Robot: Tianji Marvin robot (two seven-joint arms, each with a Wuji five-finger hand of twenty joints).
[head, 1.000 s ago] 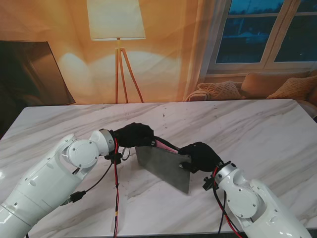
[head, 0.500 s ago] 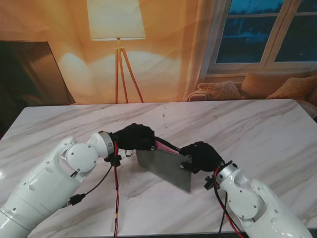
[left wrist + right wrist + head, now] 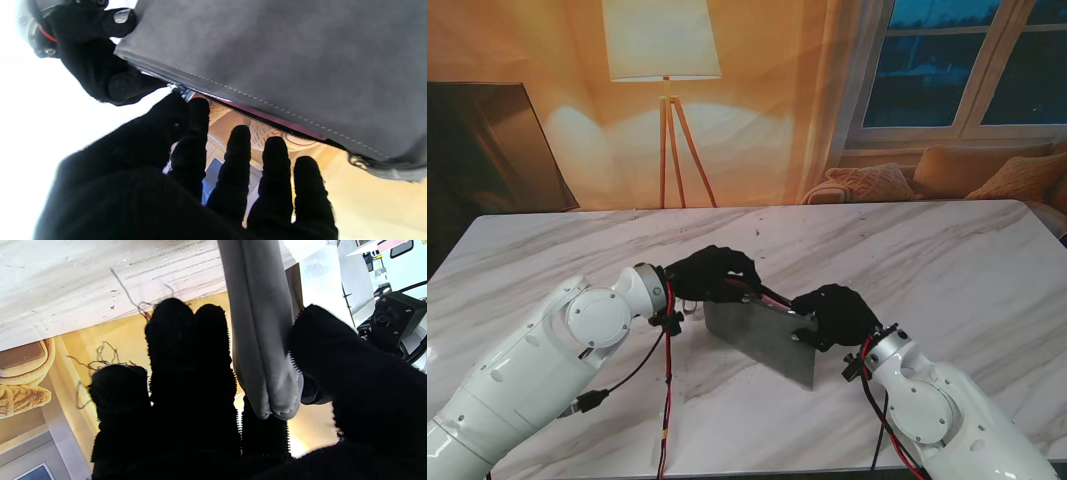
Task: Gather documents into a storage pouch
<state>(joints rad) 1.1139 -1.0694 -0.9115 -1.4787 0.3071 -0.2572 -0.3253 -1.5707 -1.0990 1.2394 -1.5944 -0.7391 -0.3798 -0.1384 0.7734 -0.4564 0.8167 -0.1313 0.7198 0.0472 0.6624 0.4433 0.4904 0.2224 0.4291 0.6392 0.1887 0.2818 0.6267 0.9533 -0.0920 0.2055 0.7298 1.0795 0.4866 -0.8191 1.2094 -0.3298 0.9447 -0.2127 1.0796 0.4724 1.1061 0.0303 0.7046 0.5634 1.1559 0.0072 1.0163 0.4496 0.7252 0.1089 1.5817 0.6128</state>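
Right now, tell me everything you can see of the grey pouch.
The pouch is flat, grey and suede-like, with pale stitching beside a zipper along its upper edge. It is held tilted above the marble table. The right hand pinches one end of that edge; the left hand has its fingers at the zipper. Something pink shows inside the opening.

Warm amber light is washing the stand view, and the white-shaded tripod floor lamp (image 3: 663,40) is casting a bright patch on the wall behind it, while the window (image 3: 972,65) is showing dark blue. The white marble table top (image 3: 947,250) is staying sharp and evenly lit. In the left wrist view, the background is blowing out to pure white on one side, and the black-gloved left hand (image 3: 186,186) is blurring close to the lens. In the right wrist view, the gloved fingers (image 3: 186,373) are reading as near-featureless silhouettes.
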